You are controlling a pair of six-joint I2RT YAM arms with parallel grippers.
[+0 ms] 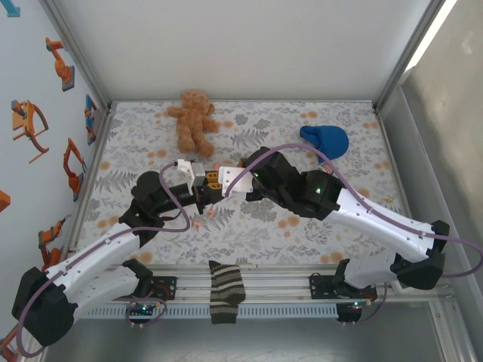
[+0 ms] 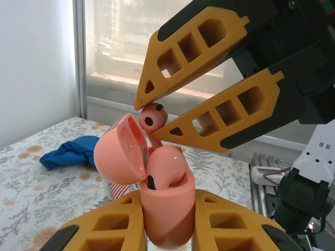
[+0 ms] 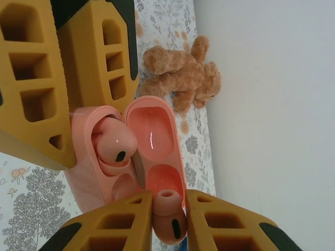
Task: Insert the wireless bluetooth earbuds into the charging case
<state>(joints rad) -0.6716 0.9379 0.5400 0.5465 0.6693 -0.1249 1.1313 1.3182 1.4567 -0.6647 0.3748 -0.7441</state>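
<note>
The left gripper [image 2: 168, 201] squeezes the open pink charging case [image 2: 118, 154] upright, so its holes face up. One earbud [image 2: 166, 166] sits inside it. The right gripper [image 3: 168, 206] pinches the other earbud [image 2: 153, 116] just above the case — stem down, ready for the empty hole.

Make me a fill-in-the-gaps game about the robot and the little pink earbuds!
1. The left gripper is shut on the salmon-pink plastic charging case, whose lid is ____.
2. The number of tiny salmon-pink plastic earbuds already seated in the case is ____.
3. The right gripper is shut on a second ____.
4. The plush teddy bear is ____ in colour.
Missing words: open; one; earbud; brown.
</note>
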